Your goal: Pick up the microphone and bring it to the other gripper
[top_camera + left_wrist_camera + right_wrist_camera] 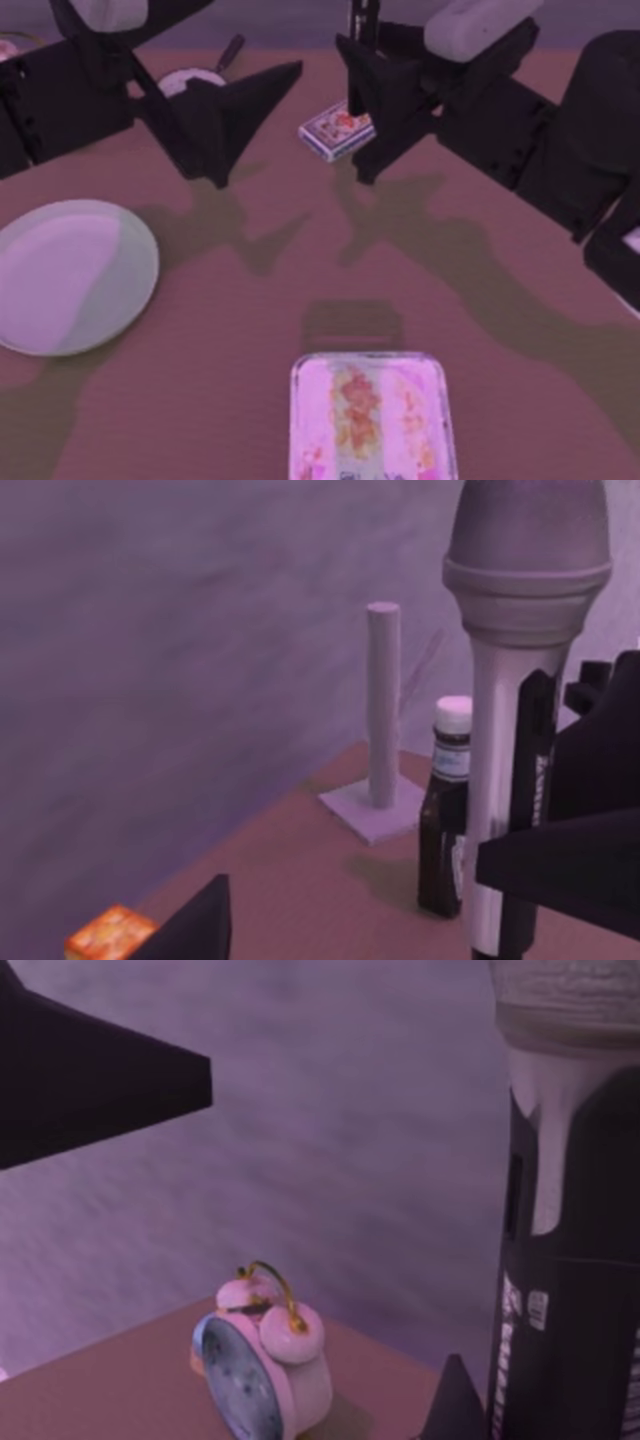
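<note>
Top view: your left gripper point(260, 125) sits at the table's point(250, 330) far left, its two wedge fingers spread wide, so it is open and holds nothing. Your right gripper point(357, 110) hangs just to the right of it, over the card box point(335, 132). You can't tell from here whether it grips anything. A small saucepan point(185, 80) sits behind the left gripper. There's a pale plate point(70, 275) at the left edge and a clear tray point(300, 400) at the near edge. The microphone isn't clear in this view.

Left wrist view: the microphone point(520, 630) stands upright, mesh head up, right in front of your camera. One black finger point(560, 865) crosses in front of its handle, and the other finger's tip point(195, 930) is well apart from it. Behind are a dark bottle point(445, 810) with a white cap, a grey post on a square base point(383, 710) and an orange box point(110, 935).

Right wrist view: the microphone point(565, 1290) fills one side, very near, upright, black handle under the pale head. A black wedge point(90, 1080) shows at the opposite side; you can't tell whose it is. A pink alarm clock point(260, 1360) stands on the table beyond.
</note>
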{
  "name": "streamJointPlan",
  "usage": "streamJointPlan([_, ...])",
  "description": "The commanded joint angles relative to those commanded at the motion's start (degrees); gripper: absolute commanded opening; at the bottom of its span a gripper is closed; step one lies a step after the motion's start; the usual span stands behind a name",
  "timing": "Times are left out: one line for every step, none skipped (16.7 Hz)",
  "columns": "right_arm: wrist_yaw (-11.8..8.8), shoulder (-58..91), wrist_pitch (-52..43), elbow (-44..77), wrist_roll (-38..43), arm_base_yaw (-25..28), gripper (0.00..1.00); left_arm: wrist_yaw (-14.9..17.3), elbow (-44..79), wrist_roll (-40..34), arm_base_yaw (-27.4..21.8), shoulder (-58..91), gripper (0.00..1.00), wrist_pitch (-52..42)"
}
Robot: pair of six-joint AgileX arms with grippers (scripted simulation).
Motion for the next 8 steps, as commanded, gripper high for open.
streamJointPlan([0.00, 0.00, 0.00, 0.00, 0.00, 0.00, 0.00, -0.12, -0.24, -0.03, 0.29, -0.22, 1.00, -0.12])
streamJointPlan([0.00, 0.00, 0.00, 0.00, 0.00, 0.00, 0.00, -0.20, -0.08, -0.04, 0.16, -0.04, 1.00, -0.06])
streamJointPlan([0.00, 0.00, 0.00, 0.00, 0.00, 0.00, 0.00, -0.57, 0.59, -0.05, -0.37, 0.72, 1.00, 0.16])
streamJointPlan([0.00, 0.00, 0.00, 0.00, 0.00, 0.00, 0.00, -1.25, 1.70, -0.07, -1.18, 2.09, 1.00, 0.54])
streamJointPlan([0.00, 0.00, 0.00, 0.00, 0.00, 0.00, 0.00, -2.18, 3.15, -0.10, -2.22, 4.00, 1.00, 1.04])
streamJointPlan([0.00, 0.00, 0.00, 0.00, 0.00, 0.00, 0.00, -3.30, 4.83, -0.13, -3.42, 6.23, 1.00, 1.61])
streamJointPlan([0.00, 0.00, 0.00, 0.00, 0.00, 0.00, 0.00, -4.56, 6.65, -0.17, -4.72, 8.66, 1.00, 2.23])
streamJointPlan([0.00, 0.00, 0.00, 0.00, 0.00, 0.00, 0.00, -5.90, 8.49, -0.21, -6.07, 11.13, 1.00, 2.85])
